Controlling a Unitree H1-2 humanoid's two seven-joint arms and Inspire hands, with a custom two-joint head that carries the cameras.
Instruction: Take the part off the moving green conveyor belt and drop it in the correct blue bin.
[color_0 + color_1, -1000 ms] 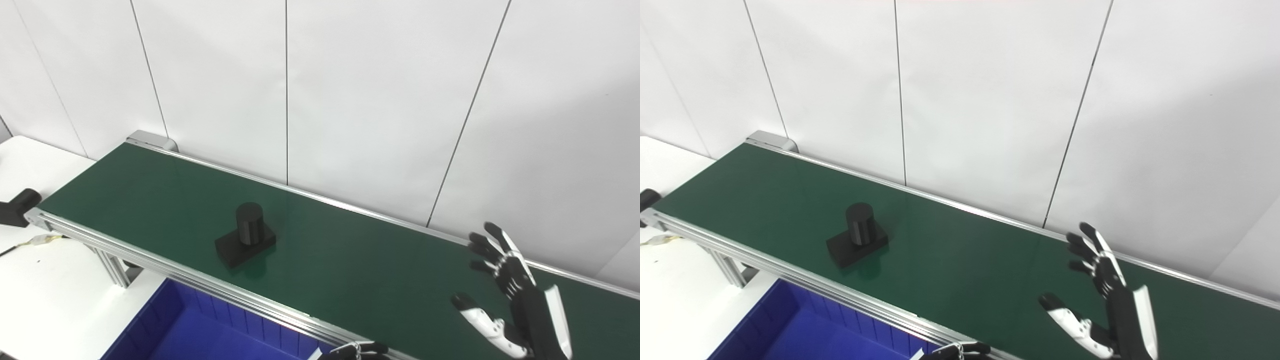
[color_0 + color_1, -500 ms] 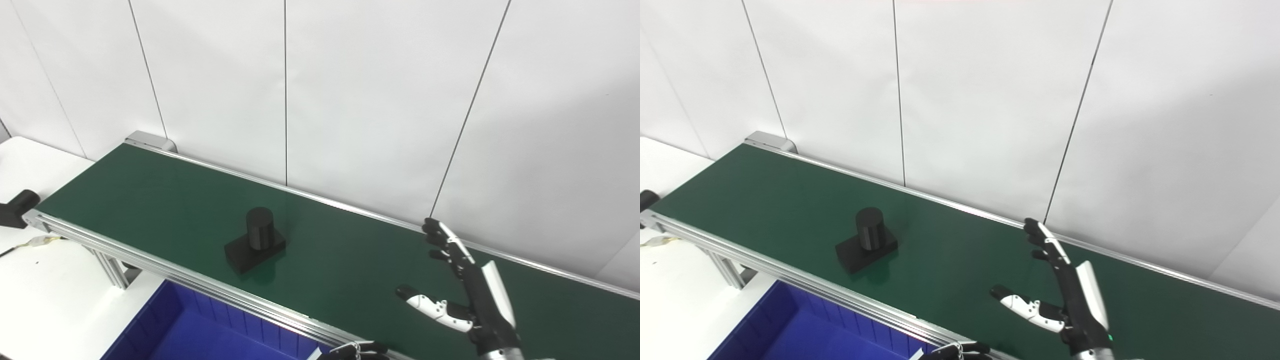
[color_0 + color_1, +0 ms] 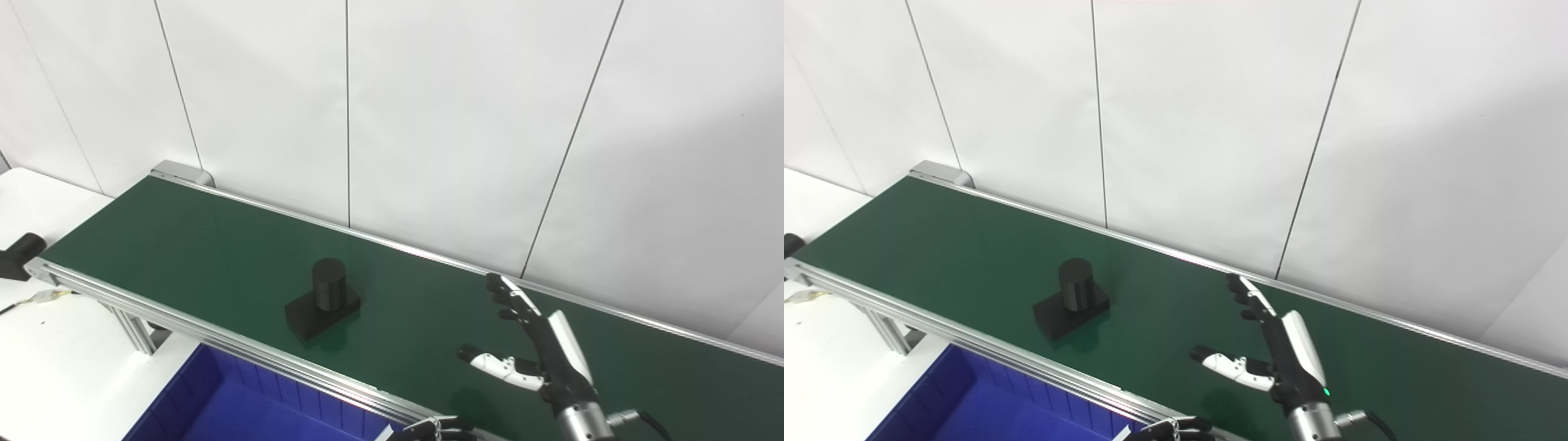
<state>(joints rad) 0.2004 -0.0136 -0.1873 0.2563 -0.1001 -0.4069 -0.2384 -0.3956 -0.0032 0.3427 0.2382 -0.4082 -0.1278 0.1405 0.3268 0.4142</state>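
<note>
A black part (image 3: pixel 323 298), a short cylinder standing on a flat oblong base, rides on the green conveyor belt (image 3: pixel 184 245) near its front rail. My right hand (image 3: pixel 539 343) is open, fingers stretched and thumb spread, held over the belt to the right of the part and apart from it. It also shows in the right eye view (image 3: pixel 1271 346). Only the fingertips of my left hand (image 3: pixel 432 429) show at the bottom edge, below the belt's front rail; I cannot tell how they stand. A blue bin (image 3: pixel 245 410) sits below the front rail.
A white table (image 3: pixel 55 361) lies at the left under the belt's end. A black fitting (image 3: pixel 18 256) sticks out by the belt's left corner. White wall panels stand right behind the belt.
The part has ridden to the right along the belt. My right hand has moved left and forward over the belt toward the part, staying open. The left fingertips have not moved.
</note>
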